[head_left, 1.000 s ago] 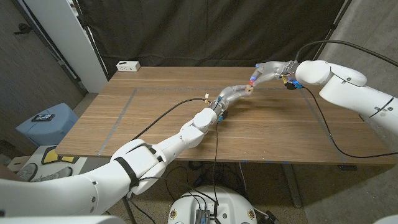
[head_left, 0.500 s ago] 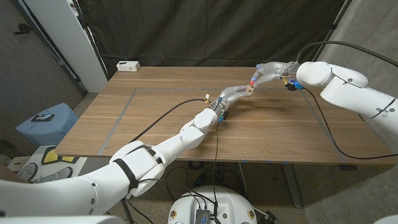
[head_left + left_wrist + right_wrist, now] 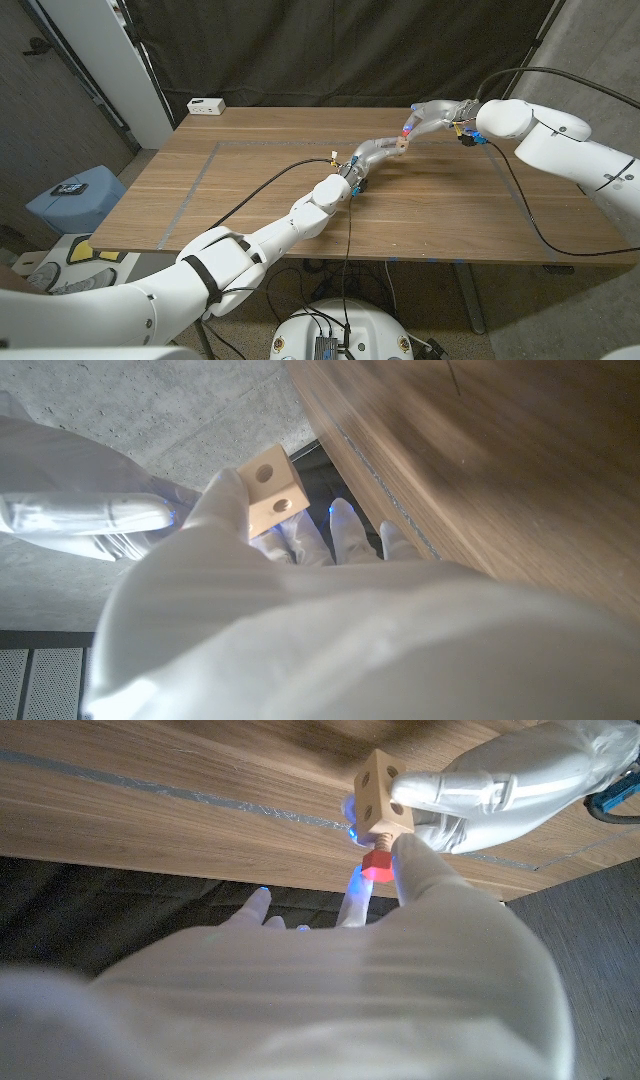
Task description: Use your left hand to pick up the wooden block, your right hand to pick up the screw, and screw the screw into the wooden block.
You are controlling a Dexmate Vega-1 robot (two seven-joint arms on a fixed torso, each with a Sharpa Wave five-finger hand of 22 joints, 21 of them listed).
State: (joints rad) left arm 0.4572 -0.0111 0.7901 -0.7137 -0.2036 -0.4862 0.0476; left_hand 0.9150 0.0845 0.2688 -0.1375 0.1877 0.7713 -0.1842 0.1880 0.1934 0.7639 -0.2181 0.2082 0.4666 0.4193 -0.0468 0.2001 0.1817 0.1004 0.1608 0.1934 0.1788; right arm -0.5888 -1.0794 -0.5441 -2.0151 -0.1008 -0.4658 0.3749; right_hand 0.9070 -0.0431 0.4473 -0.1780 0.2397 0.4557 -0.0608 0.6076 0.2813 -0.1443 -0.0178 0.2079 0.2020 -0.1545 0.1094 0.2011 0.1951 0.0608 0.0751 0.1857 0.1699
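My left hand [image 3: 375,151] holds a small pale wooden block [image 3: 400,144] with round holes above the middle of the table; the block [image 3: 271,490] sits at its fingertips in the left wrist view. My right hand [image 3: 430,114] pinches a screw with a red head [image 3: 405,130] just beyond the block. In the right wrist view the red screw head [image 3: 377,864] stands a little off the block [image 3: 380,800], its wooden shank entering a hole, while my left hand [image 3: 500,790] grips the block from the other side.
A wooden table [image 3: 250,200] with a grey tape outline carries a white box [image 3: 206,105] at its far left corner. Black cables [image 3: 530,215] trail across the right side. A dark curtain hangs behind.
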